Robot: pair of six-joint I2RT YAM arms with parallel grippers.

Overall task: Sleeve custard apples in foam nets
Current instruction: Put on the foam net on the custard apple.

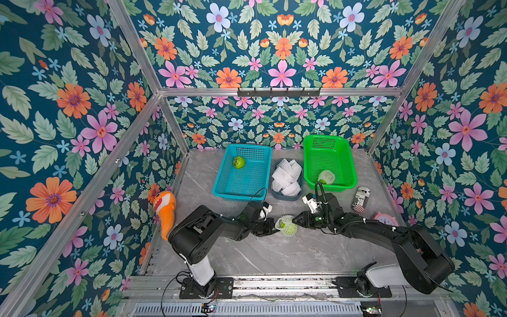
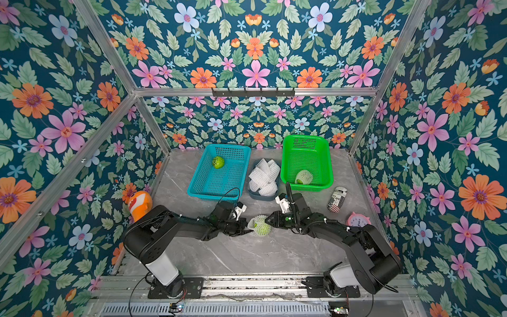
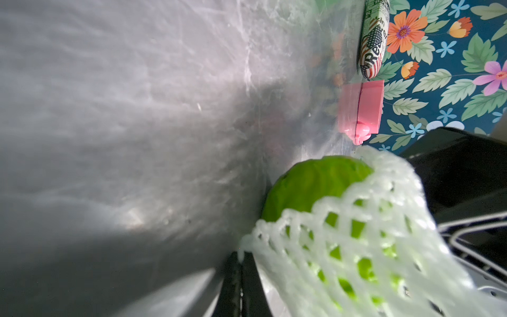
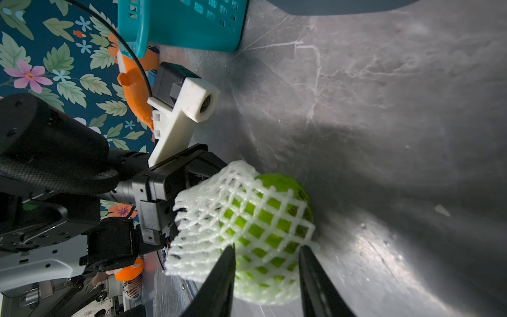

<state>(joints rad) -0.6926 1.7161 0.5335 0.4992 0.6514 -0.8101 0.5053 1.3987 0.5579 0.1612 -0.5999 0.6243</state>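
A custard apple (image 1: pixel 290 230) (image 4: pixel 285 186) lies on the table's middle, half inside a white foam net (image 1: pixel 285 219) (image 4: pixel 219 192). My left gripper (image 1: pixel 275 226) (image 3: pixel 241 258) is shut on the net's edge (image 3: pixel 356 247), with green fruit (image 3: pixel 310 186) showing past the mesh. From the opposite side my right gripper (image 1: pixel 295 219) (image 4: pixel 266 247) is closed on the netted fruit, its jaws part-way apart. A bare custard apple (image 1: pixel 239 162) sits in the teal basket (image 1: pixel 238 196). A netted one (image 1: pixel 326 177) rests in the green basket (image 1: pixel 332 188). Spare foam nets (image 1: pixel 286 177) fill a grey tray between the baskets.
An orange clownfish toy (image 1: pixel 164 208) lies at the left wall. A printed can (image 1: pixel 360 199) and a pink clock (image 1: pixel 385 219) sit at the right, near my right arm. Both baskets stand along the back wall.
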